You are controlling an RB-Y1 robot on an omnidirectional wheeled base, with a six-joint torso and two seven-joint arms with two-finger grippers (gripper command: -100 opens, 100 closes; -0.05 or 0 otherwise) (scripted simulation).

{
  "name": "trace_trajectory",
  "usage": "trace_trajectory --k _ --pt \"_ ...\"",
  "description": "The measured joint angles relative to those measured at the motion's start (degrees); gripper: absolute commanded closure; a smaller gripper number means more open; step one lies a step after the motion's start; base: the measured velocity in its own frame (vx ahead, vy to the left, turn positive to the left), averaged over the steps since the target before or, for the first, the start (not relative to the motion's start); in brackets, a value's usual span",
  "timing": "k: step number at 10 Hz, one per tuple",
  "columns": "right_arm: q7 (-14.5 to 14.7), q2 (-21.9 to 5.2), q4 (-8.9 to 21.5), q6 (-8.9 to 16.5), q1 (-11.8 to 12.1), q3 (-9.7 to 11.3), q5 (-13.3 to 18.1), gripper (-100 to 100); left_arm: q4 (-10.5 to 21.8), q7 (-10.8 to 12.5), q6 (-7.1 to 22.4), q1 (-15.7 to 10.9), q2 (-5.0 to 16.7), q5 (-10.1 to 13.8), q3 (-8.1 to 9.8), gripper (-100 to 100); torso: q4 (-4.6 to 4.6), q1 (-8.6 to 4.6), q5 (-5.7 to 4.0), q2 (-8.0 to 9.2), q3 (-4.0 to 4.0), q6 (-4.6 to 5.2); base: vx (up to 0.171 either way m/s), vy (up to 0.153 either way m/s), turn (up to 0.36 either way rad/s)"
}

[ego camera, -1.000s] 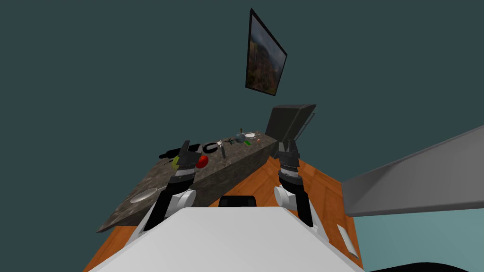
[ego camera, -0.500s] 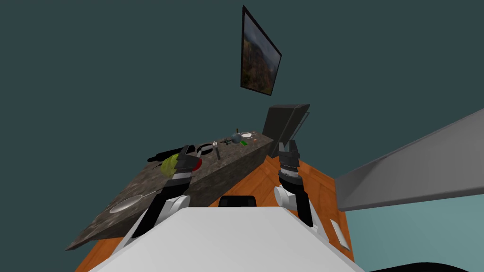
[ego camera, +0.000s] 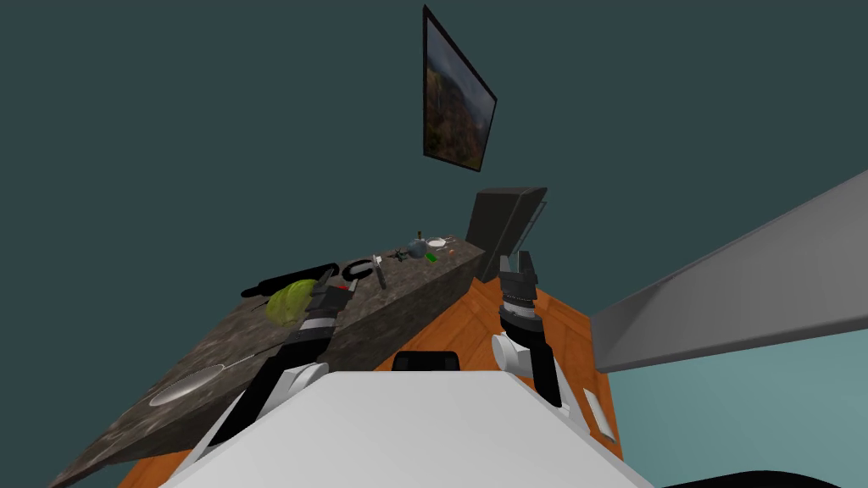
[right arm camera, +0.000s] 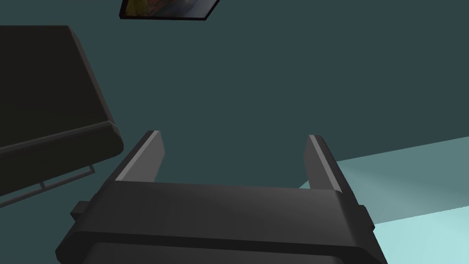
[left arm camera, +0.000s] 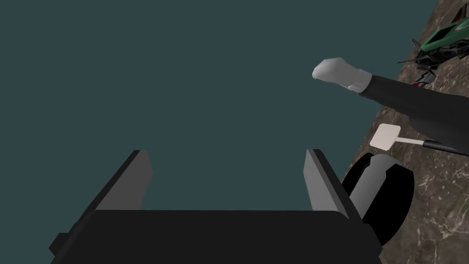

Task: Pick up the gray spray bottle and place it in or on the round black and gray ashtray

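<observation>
1. Left gripper [left arm camera: 226, 153]: fingers spread wide, nothing between them. In the head view it hangs over the counter [left arm camera: 439, 192], just beside a yellow-green leafy lump [ego camera: 286, 302].
2. Right gripper [right arm camera: 234, 135]: fingers likewise parted and empty. It is held past the counter's end, over the orange floor and near a dark box [ego camera: 504, 222].
3. Bottle [left arm camera: 403, 98]: taken for the spray bottle, it has a dark body with a light grey head and collar. It stands well clear of the left fingers, beyond the ashtray [left arm camera: 387, 201] and outside the gap.
4. Bottle axis: it stands upright on the counter. The head points up and shows against the teal wall past the counter's back edge. The body widens away from the head and leaves the frame.
5. Ashtray: round, black with a grey band, on the counter just beside one left finger. Contact with that finger cannot be told.
6. Spatula [left arm camera: 387, 136]: it has a white square blade and a thin dark handle, and lies between the ashtray and the bottle. Its blade faces the wall.
7. Green-and-black toy [left arm camera: 439, 43]: on the counter, beyond the bottle.
8. Grey dish [ego camera: 182, 390]: at the counter's near end, well apart from the bottle.
</observation>
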Motion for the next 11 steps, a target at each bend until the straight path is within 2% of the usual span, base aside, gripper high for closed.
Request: trace_trajectory --k 3,5,8,11 --pt "0.0 0.0 0.0 0.0 0.0 0.0 0.0 0 0.8 4.0 2.2 1.4 0.6 1.8 0.97 -100 0.01 0.16 0.03 0.04 0.02 0.0 0.033 -0.062 -0.048" --pt "0.0 0.0 0.0 0.0 0.0 0.0 0.0 0 1.8 6.9 3.9 1.9 1.3 3.4 2.22 -100 0.0 0.12 0.02 0.01 0.0 -0.01 0.041 -0.084 -0.043" --pt "0.0 0.0 0.0 0.0 0.0 0.0 0.0 0 3.0 11.8 5.8 4.3 2.9 6.2 4.07 -100 -0.01 0.05 0.0 -0.05 -0.03 -0.01 0.049 -0.081 -0.027" --pt "0.0 0.0 0.0 0.0 0.0 0.0 0.0 0 3.9 16.2 8.9 4.7 3.4 8.3 5.56 -100 0.0 0.09 0.01 0.01 0.0 -0.01 0.045 -0.087 -0.031"
